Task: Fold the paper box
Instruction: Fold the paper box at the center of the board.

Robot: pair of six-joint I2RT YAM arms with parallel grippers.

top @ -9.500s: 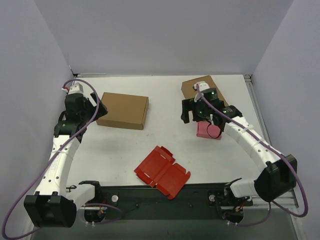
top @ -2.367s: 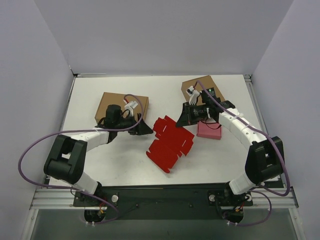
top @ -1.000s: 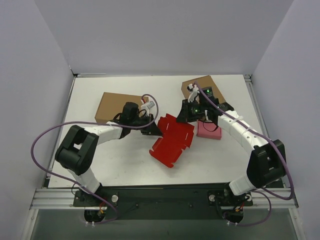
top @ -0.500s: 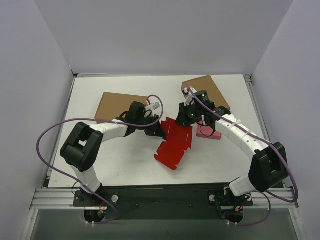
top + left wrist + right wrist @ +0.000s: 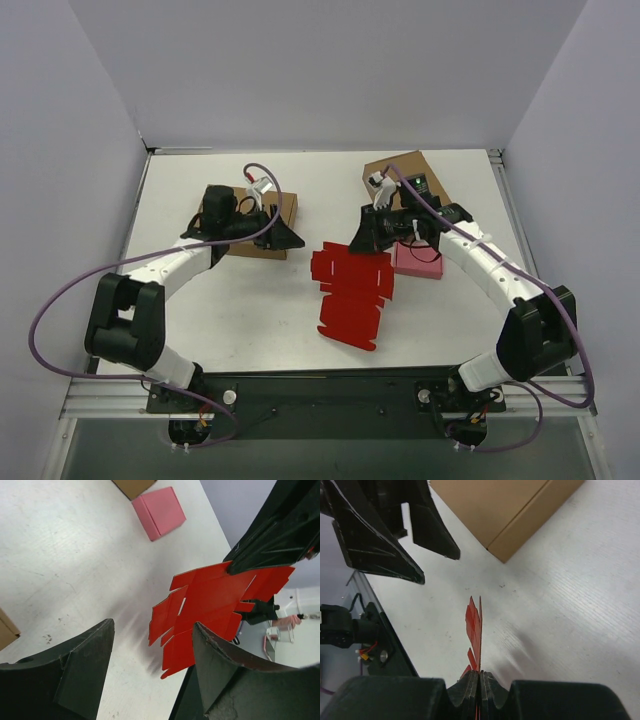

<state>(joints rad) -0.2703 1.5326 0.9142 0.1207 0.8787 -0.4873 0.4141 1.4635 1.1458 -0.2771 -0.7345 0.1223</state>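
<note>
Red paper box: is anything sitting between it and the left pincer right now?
Nothing visible does. The open left pincer faces the paper box across bare table. The right pincer is shut on the box's far edge, and the brown box lies behind the left pincer, not in the gap.

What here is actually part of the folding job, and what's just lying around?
Part of the job:
- paper box, a flat red sheet
- right gripper, shut on the sheet's edge
- left gripper, open, not touching the sheet

Lying about:
- pink box
- left brown box
- right brown box
</note>
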